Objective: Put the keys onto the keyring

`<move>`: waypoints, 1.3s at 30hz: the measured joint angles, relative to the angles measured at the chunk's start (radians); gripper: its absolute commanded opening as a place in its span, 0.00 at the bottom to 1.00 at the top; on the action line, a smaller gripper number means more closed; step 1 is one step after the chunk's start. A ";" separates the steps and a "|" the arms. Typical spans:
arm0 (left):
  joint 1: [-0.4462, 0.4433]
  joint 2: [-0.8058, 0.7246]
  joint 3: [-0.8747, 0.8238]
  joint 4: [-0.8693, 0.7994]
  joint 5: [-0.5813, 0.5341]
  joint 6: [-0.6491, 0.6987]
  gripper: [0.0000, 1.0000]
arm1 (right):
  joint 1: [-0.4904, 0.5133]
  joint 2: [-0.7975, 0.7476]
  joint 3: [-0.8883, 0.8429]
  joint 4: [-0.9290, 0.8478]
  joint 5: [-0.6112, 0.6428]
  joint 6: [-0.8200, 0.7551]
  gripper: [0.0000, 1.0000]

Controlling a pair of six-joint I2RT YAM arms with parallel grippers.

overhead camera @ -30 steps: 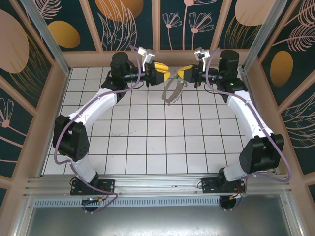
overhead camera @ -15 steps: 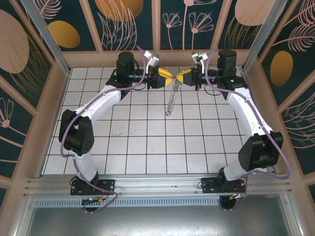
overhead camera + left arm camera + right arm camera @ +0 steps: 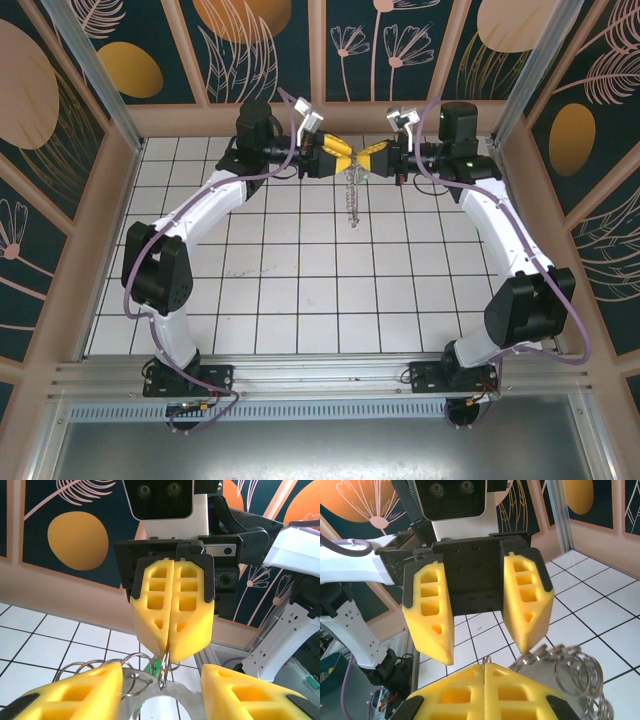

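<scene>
We see the right gripper (image 3: 171,647) clamped on the keyring (image 3: 350,195), its jaws pressed together over the thin wire, and the hoop dangles above the far tiles (image 3: 300,260). Facing it, the left gripper (image 3: 484,649) has its jaws apart. A sliver of the green key (image 3: 154,667) shows among the keyring's dangling pieces, just below the right gripper.

The keyring (image 3: 351,195) hangs between the left gripper (image 3: 338,158) and right gripper (image 3: 370,154), blocking passage there. The back wall (image 3: 330,118) stands close behind; the near tabletop (image 3: 300,290) lies open.
</scene>
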 measured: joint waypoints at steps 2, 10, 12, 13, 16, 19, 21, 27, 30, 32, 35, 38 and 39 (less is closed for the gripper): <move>-0.006 0.008 0.006 -0.002 0.002 0.000 0.44 | 0.004 0.004 0.001 0.000 0.000 0.000 0.00; -0.024 0.026 0.011 -0.009 0.008 0.002 0.33 | 0.010 0.009 0.001 -0.005 0.000 -0.004 0.00; -0.024 0.026 0.011 -0.010 0.009 0.002 0.33 | 0.010 0.009 0.001 -0.008 0.001 -0.007 0.00; -0.024 0.026 0.011 -0.010 0.009 0.002 0.34 | 0.010 0.009 0.001 -0.008 0.001 -0.008 0.00; -0.024 0.026 0.011 -0.012 0.008 0.008 0.38 | 0.010 0.009 0.001 -0.015 0.002 -0.019 0.00; -0.024 0.026 0.011 -0.019 0.007 0.021 0.39 | 0.010 0.010 0.001 -0.025 0.005 -0.026 0.00; -0.024 0.026 0.011 -0.030 0.004 0.033 0.40 | 0.009 0.009 0.001 -0.026 0.004 -0.027 0.00; -0.014 0.026 0.011 -0.042 -0.003 0.053 0.37 | 0.007 0.009 0.001 -0.026 0.004 -0.030 0.00; -0.011 0.026 0.011 -0.046 -0.003 0.053 0.36 | 0.007 0.009 0.001 -0.026 0.005 -0.030 0.00; -0.009 0.026 0.011 -0.046 -0.003 0.053 0.33 | 0.007 0.009 0.001 -0.026 0.005 -0.030 0.00; -0.009 0.026 0.011 -0.046 -0.003 0.052 0.27 | 0.007 0.009 0.001 -0.026 0.005 -0.030 0.00; -0.009 0.026 0.011 -0.045 -0.002 0.048 0.23 | 0.007 0.009 0.001 -0.026 0.008 -0.030 0.00; -0.009 0.026 0.011 -0.044 0.000 0.046 0.23 | 0.007 0.009 0.001 -0.026 0.009 -0.030 0.00</move>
